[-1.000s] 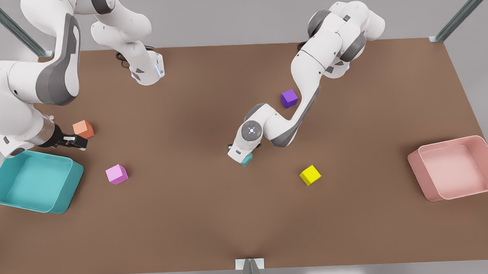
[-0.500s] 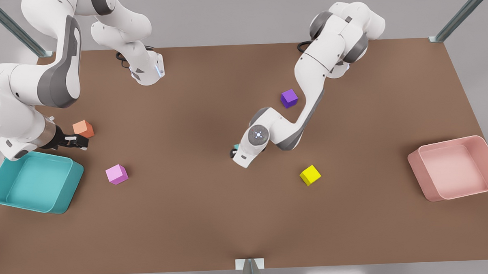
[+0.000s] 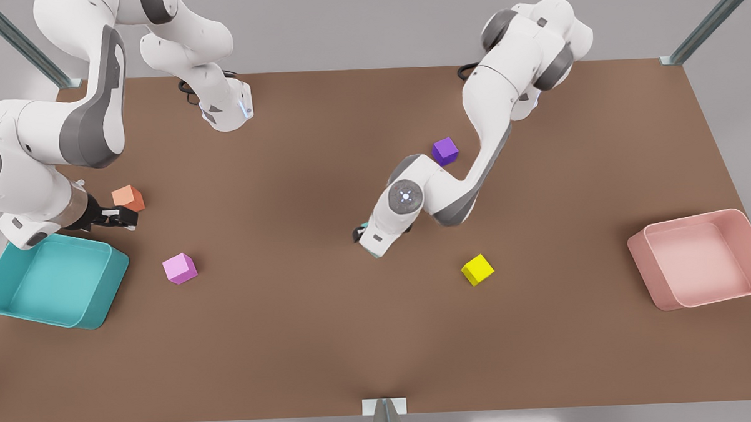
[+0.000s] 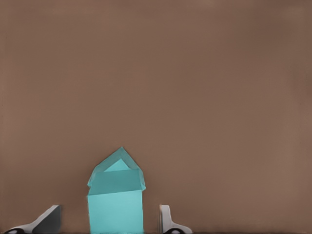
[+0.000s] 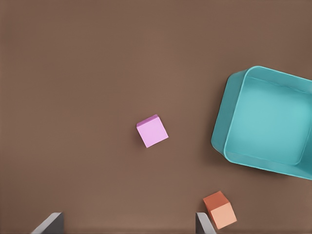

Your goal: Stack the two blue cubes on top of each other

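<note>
Teal cubes: two small plain turquoise cubes; in the left wrist view the upper teal cube sits on the lower teal cube, turned cornerwise against it. In the front view a sliver of teal shows beside the arm's wrist, near the table's middle.
Left gripper: left gripper is over the stack with fingers spread, one either side of the upper cube, gaps visible on both sides; released, not touching it.
Right gripper: right gripper hangs at the front view's left, fingers parted and empty, just beside the orange cube; this arm waits.
Other cubes, four: one orange cube, one pink cube, one dark purple cube partly beside the left arm's forearm, one yellow cube; all well apart.
Trays, two: one teal tray at the front view's left, one pink tray at its right.
Surface: flat brown table.
Room: grey wall behind; metal struts at the corners.
</note>
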Available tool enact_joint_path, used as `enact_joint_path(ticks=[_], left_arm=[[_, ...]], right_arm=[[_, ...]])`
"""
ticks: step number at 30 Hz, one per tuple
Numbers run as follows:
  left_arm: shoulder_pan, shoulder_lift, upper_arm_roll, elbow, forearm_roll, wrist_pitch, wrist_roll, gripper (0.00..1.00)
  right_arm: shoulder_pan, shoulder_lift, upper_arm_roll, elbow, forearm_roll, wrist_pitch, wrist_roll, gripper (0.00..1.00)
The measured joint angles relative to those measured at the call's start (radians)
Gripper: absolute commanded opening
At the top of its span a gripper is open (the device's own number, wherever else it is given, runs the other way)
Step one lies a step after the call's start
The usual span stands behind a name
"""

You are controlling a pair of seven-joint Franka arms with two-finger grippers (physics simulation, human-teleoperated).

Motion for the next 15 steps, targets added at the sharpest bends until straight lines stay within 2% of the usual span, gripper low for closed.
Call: enact_joint_path(ticks=[3,6,7,9,10,12,15], left_arm=[[0.155,-0.104,0.001,0.067,0.009,-0.179,0.001,1.0],[0.352,-0.137,0.007,0.064,0.057,-0.3,0.011,1.0],[0.404,-0.146,0.002,0.032,0.082,-0.328,0.027,1.0],[0.496,-0.363,0.001,-0.249,0.093,-0.35,0.104,1.0],[0.513,-0.445,0.003,-0.329,0.078,-0.369,0.142,1.0],[0.523,-0.51,0.024,-0.366,0.047,-0.421,0.212,1.0],[0.52,-0.53,0.031,-0.377,0.018,-0.474,0.303,1.0]], right_arm=[[0.0,0.0,0.0,0.0,0.0,-0.002,-0.004,1.0],[0.0,0.0,0.0,0.0,0.0,-0.003,-0.008,1.0],[0.0,0.0,0.0,0.0,0.0,-0.003,-0.009,1.0],[0.0,0.0,0.0,0.0,0.0,-0.003,-0.011,1.0],[0.0,0.0,0.0,0.0,0.0,-0.004,-0.012,1.0],[0.0,0.0,0.0,0.0,0.0,-0.005,-0.013,1.0],[0.0,0.0,0.0,0.0,0.0,-0.006,-0.015,1.0]])
